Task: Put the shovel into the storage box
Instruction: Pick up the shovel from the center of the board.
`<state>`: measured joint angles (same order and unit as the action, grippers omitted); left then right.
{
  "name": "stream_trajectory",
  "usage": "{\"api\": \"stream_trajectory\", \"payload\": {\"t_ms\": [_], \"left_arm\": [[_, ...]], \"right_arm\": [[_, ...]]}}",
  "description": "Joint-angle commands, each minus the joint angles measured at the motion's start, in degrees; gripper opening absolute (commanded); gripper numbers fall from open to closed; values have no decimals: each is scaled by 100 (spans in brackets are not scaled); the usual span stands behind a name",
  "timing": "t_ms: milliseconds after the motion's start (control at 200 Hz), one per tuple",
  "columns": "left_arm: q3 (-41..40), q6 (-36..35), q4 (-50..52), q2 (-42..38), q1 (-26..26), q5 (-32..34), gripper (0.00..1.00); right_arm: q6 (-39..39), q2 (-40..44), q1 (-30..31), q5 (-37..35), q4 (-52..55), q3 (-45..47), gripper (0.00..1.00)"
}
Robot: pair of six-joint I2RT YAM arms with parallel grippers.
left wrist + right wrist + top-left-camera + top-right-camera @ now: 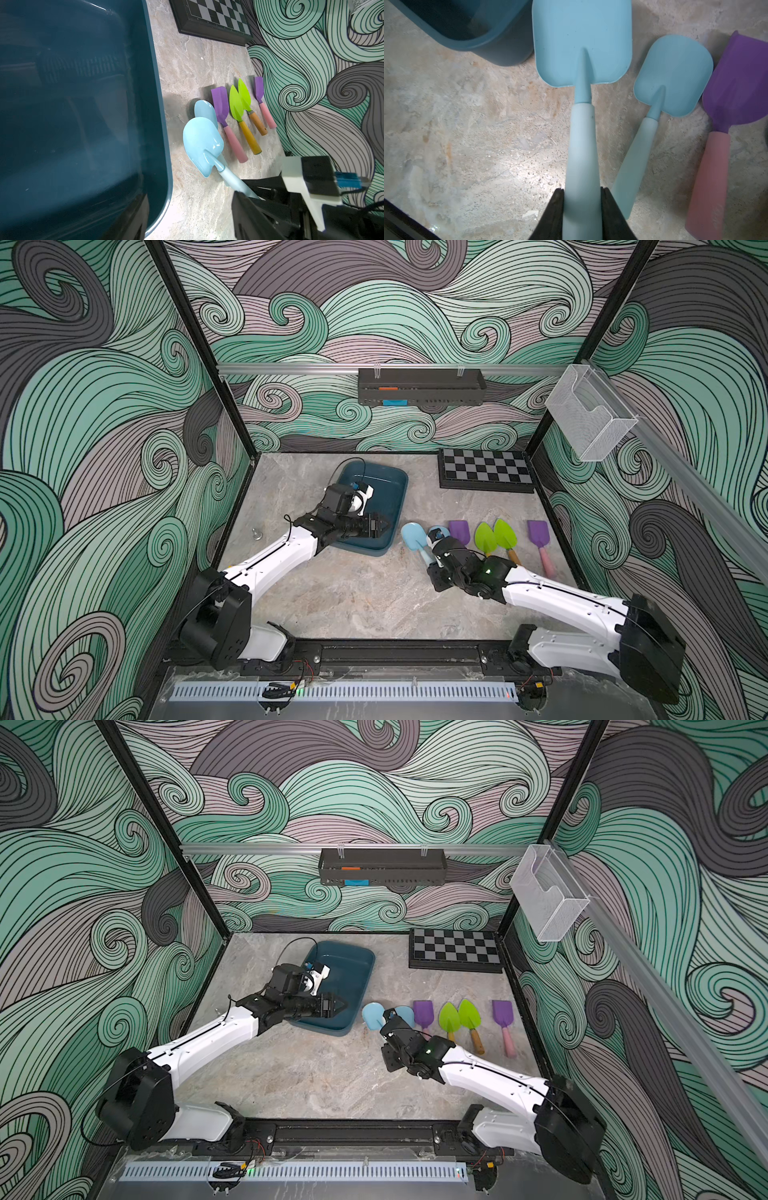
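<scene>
Handle of the pale blue plastic shovel (582,116) sits pinched in my right pincer (582,189), blade just outside the dark teal rectangular storage box (508,49); grey marbled tabletop (467,145) lies open beside it. My left pincer (386,526) hangs spread over that box's edge; the blade tip is cut off.

Pale-blue shovel (582,41) raised — teal storage box (386,493) beside
</scene>
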<state>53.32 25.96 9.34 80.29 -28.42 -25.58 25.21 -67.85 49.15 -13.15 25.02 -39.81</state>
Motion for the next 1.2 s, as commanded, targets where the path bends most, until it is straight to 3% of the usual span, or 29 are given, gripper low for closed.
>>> {"api": "stream_trajectory", "payload": {"t_ms": [0,520,590,776,926,971,1046,1196], "left_arm": [[82,144,-335,83,-48,-274,64],[65,880,-1484,799,-45,-486,56],[70,1003,-1660,843,-42,-559,49],[123,1184,-1839,958,-51,-755,16],[109,1219,-1845,1045,-49,-851,0],[109,1228,-1856,1059,-49,-877,0],[125,1220,-1843,1073,-49,-886,0],[309,1074,-1632,1050,14,-879,0]], "right_arm": [[-131,9,-19,117,-140,-348,0],[-127,-79,161,400,-388,-792,0],[-109,-81,170,426,-434,-791,0],[-79,-129,198,437,-498,-774,0],[-99,-166,201,429,-714,-774,0],[-105,-193,196,431,-739,-790,0],[-130,-236,209,413,-791,-800,19],[-209,-212,209,353,-858,-791,47]]}}
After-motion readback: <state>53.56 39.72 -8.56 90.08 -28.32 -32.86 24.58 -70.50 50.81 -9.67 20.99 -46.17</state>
